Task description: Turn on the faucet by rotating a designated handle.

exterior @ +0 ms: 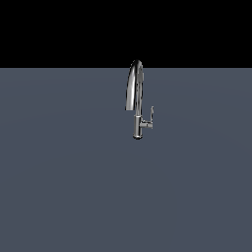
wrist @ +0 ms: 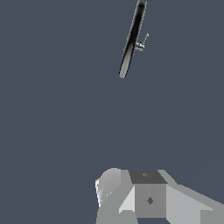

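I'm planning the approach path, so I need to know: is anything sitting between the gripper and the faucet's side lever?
Nothing visible does. In the wrist view, only bare grey floor lies between the gripper and the faucet, with its handle standing free at the stem's side. The exterior view shows the faucet alone, arm out of frame.

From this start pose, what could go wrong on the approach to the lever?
1. The lever is thin and sits right beside the stem, under the arched spout; the end effector could hit the spout instead.
2. The faucet is far off in the wrist view, so small aiming errors matter.
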`<control>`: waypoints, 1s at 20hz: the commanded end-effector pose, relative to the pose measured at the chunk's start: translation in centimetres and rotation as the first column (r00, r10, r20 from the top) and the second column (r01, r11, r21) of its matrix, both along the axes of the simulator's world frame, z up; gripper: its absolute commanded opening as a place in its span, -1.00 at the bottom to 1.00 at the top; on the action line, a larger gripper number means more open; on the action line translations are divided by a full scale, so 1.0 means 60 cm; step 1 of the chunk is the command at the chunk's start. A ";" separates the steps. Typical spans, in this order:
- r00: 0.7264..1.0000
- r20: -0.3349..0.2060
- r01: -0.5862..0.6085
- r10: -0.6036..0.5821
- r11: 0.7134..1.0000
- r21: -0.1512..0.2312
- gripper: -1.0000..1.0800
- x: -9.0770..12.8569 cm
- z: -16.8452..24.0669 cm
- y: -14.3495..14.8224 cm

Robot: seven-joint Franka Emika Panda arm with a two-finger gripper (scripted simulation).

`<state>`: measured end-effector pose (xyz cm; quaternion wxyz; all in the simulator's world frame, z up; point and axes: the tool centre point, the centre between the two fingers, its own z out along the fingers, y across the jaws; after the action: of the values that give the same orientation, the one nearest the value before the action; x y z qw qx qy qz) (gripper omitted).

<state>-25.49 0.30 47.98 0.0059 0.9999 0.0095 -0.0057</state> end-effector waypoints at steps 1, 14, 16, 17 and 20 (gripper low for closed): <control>1.000 0.000 0.000 0.000 1.000 0.000 -1.00 0.000 0.000 0.000; 0.997 -0.047 0.061 -0.058 0.997 0.055 -1.00 0.040 -0.004 0.001; 0.995 -0.064 0.082 -0.078 0.994 0.072 -1.00 0.054 -0.005 0.001; 0.993 -0.073 0.094 -0.088 0.992 0.082 -1.00 0.062 -0.006 0.001; 0.987 -0.107 0.135 -0.123 0.984 0.115 -1.00 0.088 -0.010 0.000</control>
<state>-21.03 0.33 47.50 -0.0468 0.9968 -0.0451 -0.0476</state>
